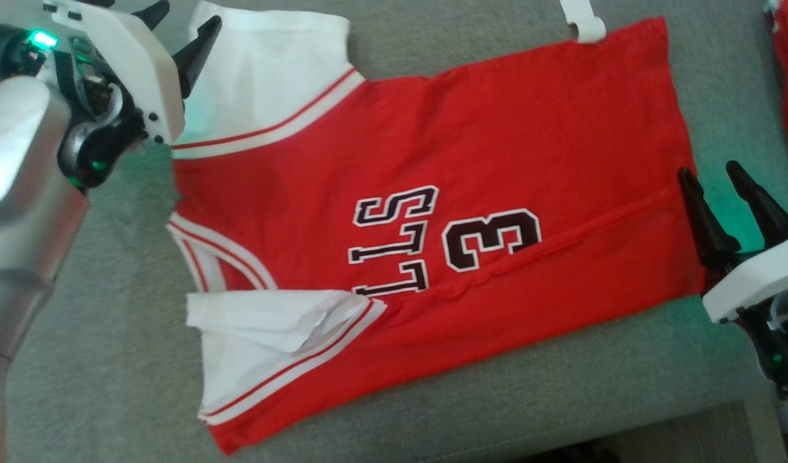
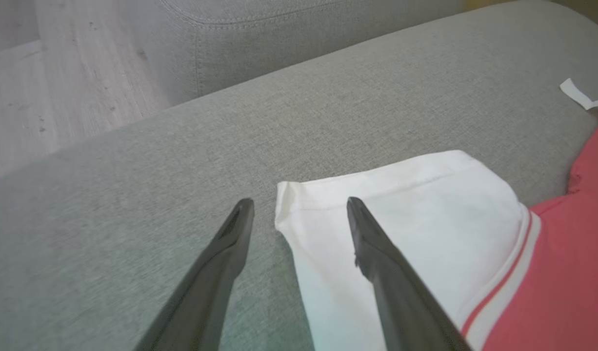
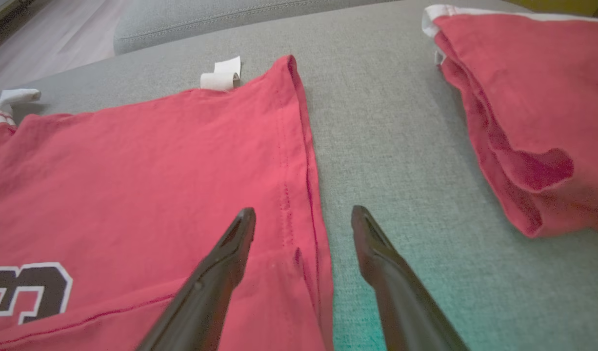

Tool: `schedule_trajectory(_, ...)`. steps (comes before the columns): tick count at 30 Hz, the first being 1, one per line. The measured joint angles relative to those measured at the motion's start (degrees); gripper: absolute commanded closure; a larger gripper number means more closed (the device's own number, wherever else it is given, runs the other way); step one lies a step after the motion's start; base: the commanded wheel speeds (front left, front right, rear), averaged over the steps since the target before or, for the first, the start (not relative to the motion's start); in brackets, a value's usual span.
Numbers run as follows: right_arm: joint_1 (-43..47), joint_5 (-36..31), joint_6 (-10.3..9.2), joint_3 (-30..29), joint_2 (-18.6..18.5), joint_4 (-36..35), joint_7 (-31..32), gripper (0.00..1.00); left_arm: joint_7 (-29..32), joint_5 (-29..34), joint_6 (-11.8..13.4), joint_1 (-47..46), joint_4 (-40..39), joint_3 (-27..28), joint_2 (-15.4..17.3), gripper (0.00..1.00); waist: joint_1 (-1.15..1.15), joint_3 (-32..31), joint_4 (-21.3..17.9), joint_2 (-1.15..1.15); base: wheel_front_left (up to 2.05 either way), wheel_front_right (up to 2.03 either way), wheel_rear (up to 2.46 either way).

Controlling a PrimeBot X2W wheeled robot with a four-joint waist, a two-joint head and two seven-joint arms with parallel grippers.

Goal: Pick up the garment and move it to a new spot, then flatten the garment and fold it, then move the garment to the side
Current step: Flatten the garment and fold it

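1. Laid flat, print up, across the grey cushion (image 1: 124,386) (probably a sofa seat): the red garment (image 1: 432,212).
2. Spread wide over the far white sleeve (image 2: 401,204), pinching nothing — the left claw (image 2: 299,202).
3. Likewise spread, straddling the hem (image 3: 308,161), one finger above cloth, one above cushion — the right claw (image 3: 304,209).
4. Well apart to the right: a second red garment (image 3: 523,112), loosely folded.

Matt red cloth garment (image 1: 561,148), rough grey woven cushion (image 1: 111,354), pale wood floor (image 2: 60,87)
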Motion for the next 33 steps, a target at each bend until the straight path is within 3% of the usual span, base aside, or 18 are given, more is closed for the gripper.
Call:
schedule_trajectory(9, -2.2, 0.5, 0.00, 1.8, 0.0, 2.0, -2.1, 0.00, 1.1, -2.7, -0.3, -4.2, 3.5, -4.9, 2.8, 0.00, -0.01, 3.2, -3.5, 0.00, 0.00, 0.00, 0.00)
schedule_trajectory(11, -2.3, 0.5, 0.00, 2.2, 0.0, 2.5, -2.5, 0.00, 1.1, -3.5, -0.3, -4.5, 4.1, -5.4, 3.1, 0.29, -0.01, 3.4, -3.9, 0.00, 0.00, 0.00, 0.00)
schedule_trajectory(12, -2.3, 0.6, 0.00, 2.4, 0.0, 2.9, -2.7, 0.00, 1.1, -3.7, -0.3, -4.6, 4.2, -5.8, 3.3, 0.52, -0.01, 3.4, -4.0, 0.00, 0.00, 0.00, 0.00)
schedule_trajectory(13, -2.4, 0.7, 0.00, 2.6, 0.0, 3.2, -2.9, 0.00, 1.1, -3.9, -0.3, -4.9, 4.4, -6.2, 3.4, 0.63, -0.01, 3.4, -4.2, 0.00, 0.00, 0.00, 0.00)
schedule_trajectory(14, -2.5, 0.9, 0.00, 2.8, 0.0, 3.4, -3.0, 0.00, 1.1, -4.1, -0.3, -5.2, 4.5, -6.6, 3.6, 1.00, -0.01, 3.4, -4.3, 0.00, 0.00, 0.00, 0.00)
schedule_trajectory(24, -6.1, 3.4, 0.00, 5.6, -0.7, 4.6, -3.4, 0.00, 0.0, -5.6, -0.3, -6.7, 4.8, -10.4, 4.7, 1.00, -0.01, 2.7, -4.6, 0.00, 0.00, 0.00, 0.00)
schedule_trajectory(33, -22.7, 5.2, 0.00, 10.3, -2.5, 13.3, 6.5, 0.00, -2.0, -7.4, -0.3, -8.3, 2.9, -14.0, 4.6, 1.00, -0.02, 1.3, -2.3, 0.00, 0.00, 0.00, 0.00)
